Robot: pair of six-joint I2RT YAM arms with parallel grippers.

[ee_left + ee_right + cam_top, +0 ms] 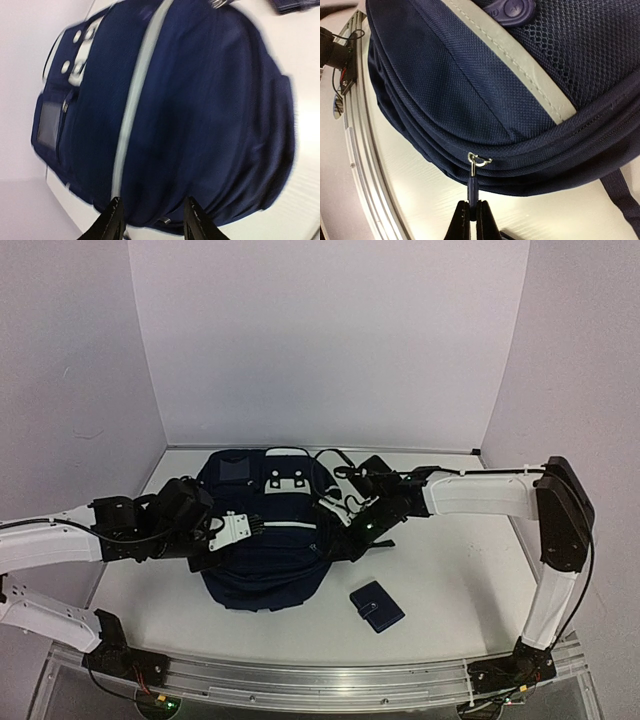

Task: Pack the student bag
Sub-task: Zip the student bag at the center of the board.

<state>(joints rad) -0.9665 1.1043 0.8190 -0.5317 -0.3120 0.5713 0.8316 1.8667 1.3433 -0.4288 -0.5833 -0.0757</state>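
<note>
A: What do we have for the room?

B: We see a white table [460, 580] closed in by pale walls [330, 340] on three sides. A metal rail [320, 680] runs along the near edge, where the arms are bolted.

A: And the bag?

B: The bag [262, 575] lies flat on the table, a little left of centre, between the two arms. Its long axis runs near to far, with the white patch [287, 480] toward the back wall and the rounded end toward the rail.

A: What does the top view add?

B: The wallet [377, 606], on the table near the bag's near right corner and apart from it. The right wrist view has none of it.

A: And that wrist view?

B: There we see the right gripper [472, 210] pinched tight on the dark pull [473, 187], which hangs from a metal ring at the bag's seam. From above we cannot make out that grip.

A: The left?

B: Its view is blurred, so we say it with care. The left gripper [153, 200] seems to stand partly parted at the bag's edge, holding nothing. A grey stripe [132, 110] runs along the bag beyond it.
</note>
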